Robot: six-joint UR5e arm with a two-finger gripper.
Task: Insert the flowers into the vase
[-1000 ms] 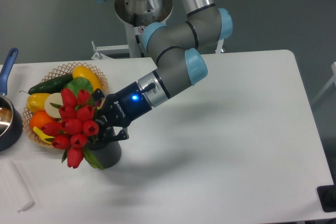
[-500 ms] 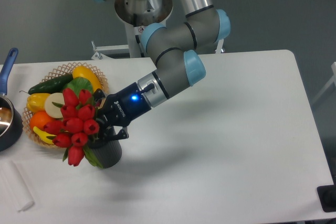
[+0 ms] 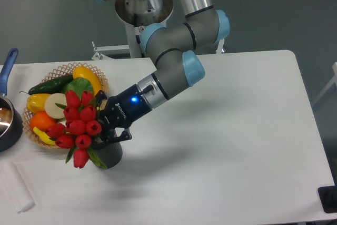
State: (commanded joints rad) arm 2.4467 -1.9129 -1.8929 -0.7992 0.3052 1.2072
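White table (image 3: 221,146) against a grey wall. We see the gripper (image 3: 107,126), black w/ blue light and small white lettering too small to read, clamped on the flowers (image 3: 78,127): red tulips leaning left, stems hidden at the mouth of the vase (image 3: 110,154). The dark grey vase stands just beside a wicker basket (image 3: 97,75) of fruit & veg. Blue-handled pan (image 3: 7,110) at far left.

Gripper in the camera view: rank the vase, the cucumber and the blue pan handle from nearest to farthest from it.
From the gripper:
1. Vase, just below it.
2. Cucumber, up-left in the wicker basket.
3. Blue pan handle, at the far left edge.
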